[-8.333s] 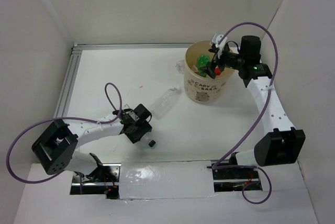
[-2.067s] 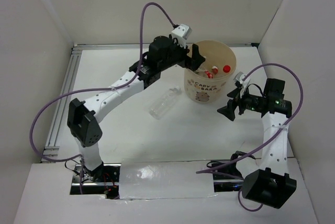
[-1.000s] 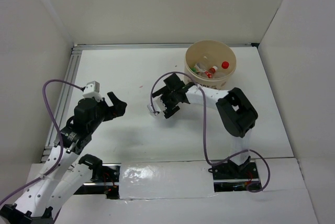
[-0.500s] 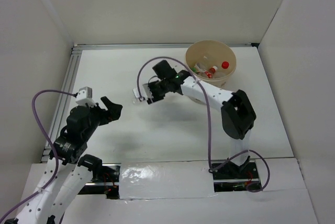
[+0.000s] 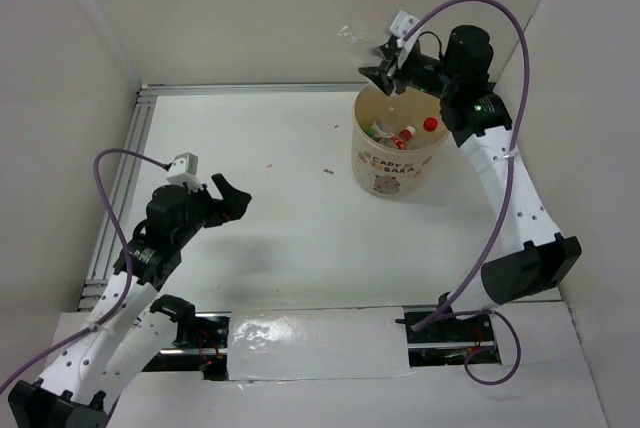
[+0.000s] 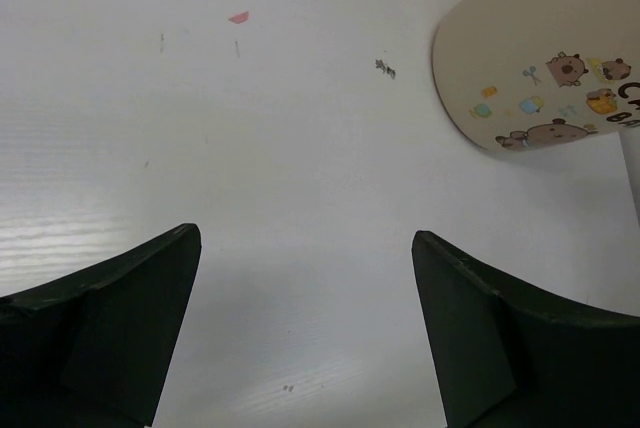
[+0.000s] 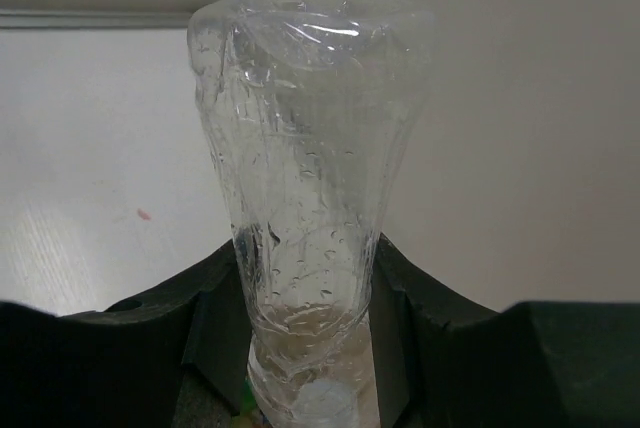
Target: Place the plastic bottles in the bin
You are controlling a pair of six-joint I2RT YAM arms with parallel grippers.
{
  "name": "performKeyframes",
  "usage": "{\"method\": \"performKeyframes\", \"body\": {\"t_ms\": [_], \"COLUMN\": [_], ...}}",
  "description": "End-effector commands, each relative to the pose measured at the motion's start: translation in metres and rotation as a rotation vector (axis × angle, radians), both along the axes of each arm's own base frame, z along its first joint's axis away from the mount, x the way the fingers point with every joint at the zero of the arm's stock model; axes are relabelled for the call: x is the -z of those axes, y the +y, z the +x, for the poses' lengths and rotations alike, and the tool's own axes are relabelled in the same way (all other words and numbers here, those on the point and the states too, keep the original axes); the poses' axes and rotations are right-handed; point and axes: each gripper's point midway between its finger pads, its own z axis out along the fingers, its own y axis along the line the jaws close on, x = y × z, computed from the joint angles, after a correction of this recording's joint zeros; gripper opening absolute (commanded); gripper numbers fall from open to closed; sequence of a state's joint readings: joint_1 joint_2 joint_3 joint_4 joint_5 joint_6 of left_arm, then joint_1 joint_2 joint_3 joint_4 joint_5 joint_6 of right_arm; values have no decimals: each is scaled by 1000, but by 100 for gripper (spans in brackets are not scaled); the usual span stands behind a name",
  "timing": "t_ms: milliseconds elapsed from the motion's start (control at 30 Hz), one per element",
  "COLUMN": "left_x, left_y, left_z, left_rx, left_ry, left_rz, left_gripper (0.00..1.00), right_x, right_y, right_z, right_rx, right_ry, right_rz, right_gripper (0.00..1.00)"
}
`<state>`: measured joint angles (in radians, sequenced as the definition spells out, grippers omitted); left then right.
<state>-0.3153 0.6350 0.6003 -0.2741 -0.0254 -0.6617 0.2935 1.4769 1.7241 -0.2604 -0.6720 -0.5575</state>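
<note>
Top view: clear bottle [image 5: 356,40], on bench [image 5: 300,238] a second ago, now held high by right gripper [image 5: 385,66] above bin [image 5: 398,170] (other bottles already inside).
Left wrist: left gripper [image 6: 305,238] wide, empty.
Right wrist: gripper clamped on the bottle's cap end; judged only release remains.

Clear bottle [image 7: 300,198], crumpled and dewy inside, held aloft cap-down near the far rim of the beige cartoon-printed bin [image 5: 398,168]. Inside, red-capped bottle [image 5: 431,125], green bottle [image 5: 379,131], others.
</note>
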Motion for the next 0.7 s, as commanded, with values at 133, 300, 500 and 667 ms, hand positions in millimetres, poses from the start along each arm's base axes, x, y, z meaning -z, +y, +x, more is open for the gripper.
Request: {"method": "performKeyframes", "body": {"t_ms": [133,300,500,667], "left_x": [-35,-39,-54,-73], "left_y": [-24,-38,-55,-67], "left_z": [24,34,45,48], "left_rx": [94,150,237,319], "left_ry": [-107,-102,-143,-218], "left_rz": [-56,-38,14,46], "left_gripper": [100,100,100,100], "right_x": [102,121,98,92], "right_y": [-60,-77,-109,-151], "right_z": [21,10,23,20], "right_rx": [20,-22,189,539], "right_ry": [415,543,517,588], "right_rz": [22,21,78,221], "right_gripper": [51,89,100,100]}}
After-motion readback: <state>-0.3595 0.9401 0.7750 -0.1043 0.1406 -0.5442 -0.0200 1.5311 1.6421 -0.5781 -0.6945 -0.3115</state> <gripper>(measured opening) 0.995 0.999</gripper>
